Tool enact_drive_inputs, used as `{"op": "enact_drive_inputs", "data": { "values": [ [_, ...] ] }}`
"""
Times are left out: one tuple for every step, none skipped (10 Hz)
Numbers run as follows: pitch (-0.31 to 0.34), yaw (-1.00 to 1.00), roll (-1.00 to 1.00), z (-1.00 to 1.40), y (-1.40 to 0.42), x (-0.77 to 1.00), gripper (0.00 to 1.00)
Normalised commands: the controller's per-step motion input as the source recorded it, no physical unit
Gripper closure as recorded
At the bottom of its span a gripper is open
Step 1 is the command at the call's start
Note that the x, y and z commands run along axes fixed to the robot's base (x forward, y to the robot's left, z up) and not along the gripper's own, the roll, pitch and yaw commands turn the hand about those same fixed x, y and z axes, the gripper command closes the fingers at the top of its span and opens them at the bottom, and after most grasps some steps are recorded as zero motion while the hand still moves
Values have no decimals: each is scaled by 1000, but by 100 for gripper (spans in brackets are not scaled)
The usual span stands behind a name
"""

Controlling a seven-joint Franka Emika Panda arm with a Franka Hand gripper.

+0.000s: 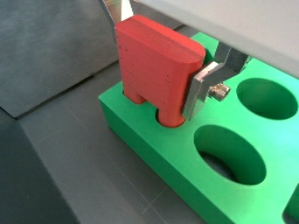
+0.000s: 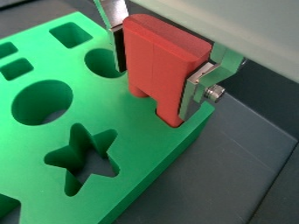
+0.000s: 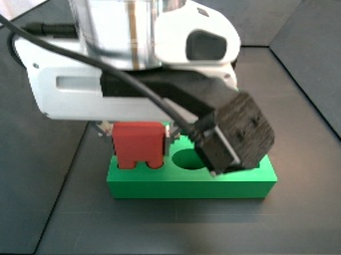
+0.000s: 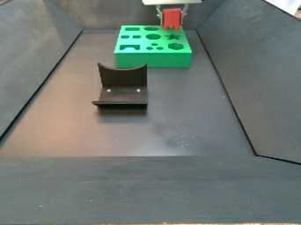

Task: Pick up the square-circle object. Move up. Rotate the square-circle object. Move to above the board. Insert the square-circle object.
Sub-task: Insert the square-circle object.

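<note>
The gripper (image 1: 167,63) is closed on the red peg (image 1: 156,70), its silver fingers (image 1: 211,77) pressing the peg's two narrow edges, so the jaws stand as far apart as the peg is wide. The peg hangs upright with its two short legs pointing down, held at the edge of the green board (image 1: 152,149). In both wrist views the leg tips are level with the board's top face near one corner, but whether they touch the surface or sit in a cut-out cannot be told. In a wrist view the board (image 2: 140,166) shows a star cut-out (image 2: 82,157), round holes and square holes, all apart from the peg (image 2: 163,70). In a side view the peg (image 3: 135,144) sits at about 10 o'clock on the board (image 3: 186,184), under the white arm. In a side view the fixture (image 4: 120,86) stands on the dark floor at 7 o'clock from the board (image 4: 150,48), well apart from it, and the peg (image 4: 172,18) is at the board's far right corner.
</note>
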Motion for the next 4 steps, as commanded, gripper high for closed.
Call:
{"op": "enact_drive_inputs", "data": {
  "values": [
    [-21, 0, 14, -397, -74, 0, 100],
    [-117, 0, 10, -331, 0, 0, 100],
    [-320, 0, 17, -597, 0, 0, 100],
    [-14, -11, -116, -171, 171, 46, 100]
  ]
}}
